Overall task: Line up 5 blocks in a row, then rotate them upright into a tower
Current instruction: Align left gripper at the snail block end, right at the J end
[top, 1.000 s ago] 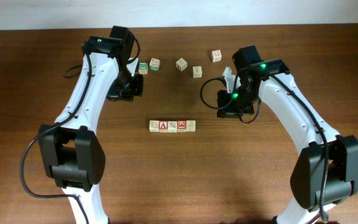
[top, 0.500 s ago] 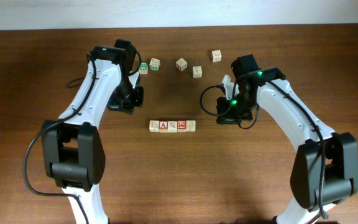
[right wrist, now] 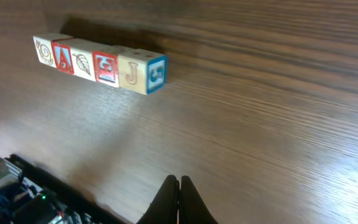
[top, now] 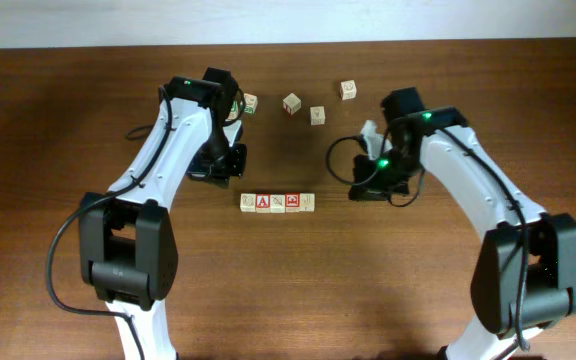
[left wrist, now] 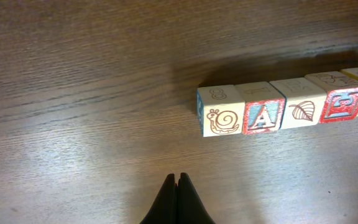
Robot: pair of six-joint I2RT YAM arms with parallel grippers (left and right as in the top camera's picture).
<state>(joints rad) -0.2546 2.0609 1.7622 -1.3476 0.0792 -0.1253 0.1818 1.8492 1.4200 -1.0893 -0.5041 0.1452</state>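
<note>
Five pale wooden blocks lie in one touching row at the table's middle. From left to right they are a snail block, a red-bordered "A" block, a leaf block, a second red-bordered block and a "J" block whose end face is blue. My left gripper is shut and holds nothing, just behind the row's left end. Off the row's right end, my right gripper is also shut, with nothing in it. Neither gripper touches a block.
Several loose cubes lie at the back of the table: two beside the left arm, then two, and one farthest right. A black cable loop hangs off the right arm.
The left arm has swung right and nearer to the row's left end. The right arm has shifted slightly toward the row's right end. Both grippers stayed shut; the blocks have not moved.
</note>
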